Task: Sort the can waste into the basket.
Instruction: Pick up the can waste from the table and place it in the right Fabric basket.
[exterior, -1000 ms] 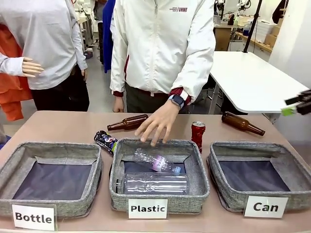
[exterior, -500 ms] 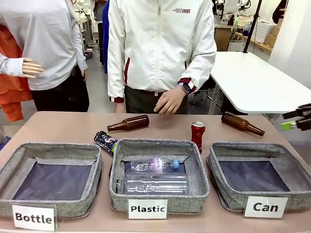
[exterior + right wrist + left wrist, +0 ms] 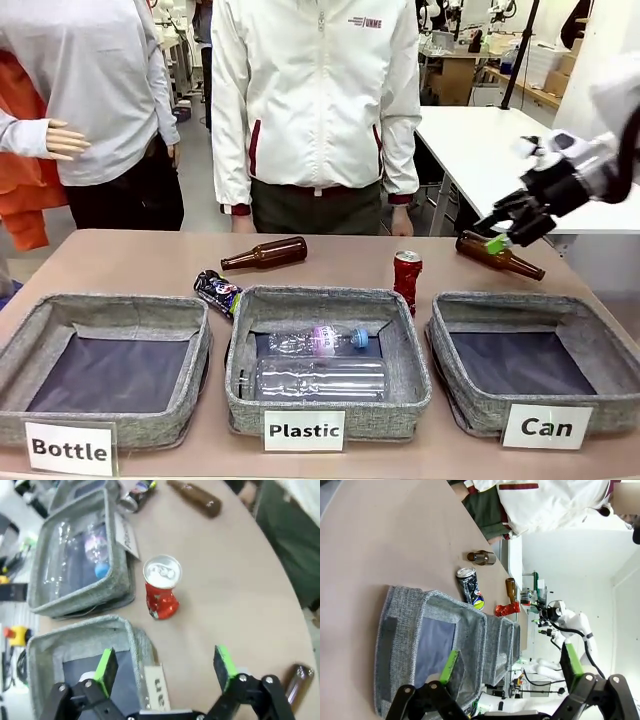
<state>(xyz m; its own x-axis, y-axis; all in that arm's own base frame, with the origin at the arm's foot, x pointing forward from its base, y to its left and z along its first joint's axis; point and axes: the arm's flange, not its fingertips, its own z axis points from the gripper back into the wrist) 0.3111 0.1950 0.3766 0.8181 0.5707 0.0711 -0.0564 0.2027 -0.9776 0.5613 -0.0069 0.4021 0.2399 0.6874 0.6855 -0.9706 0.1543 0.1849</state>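
The right claw (image 3: 503, 232) hangs wide and empty above the desk (image 3: 150, 255). The red can (image 3: 407, 278) stands just left of the Can basket (image 3: 480, 405); the black can (image 3: 218, 291) lies farther left.

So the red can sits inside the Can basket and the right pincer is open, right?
No: front view shows the red can standing on the table between the Plastic basket and the Can basket. The right pincer is open.
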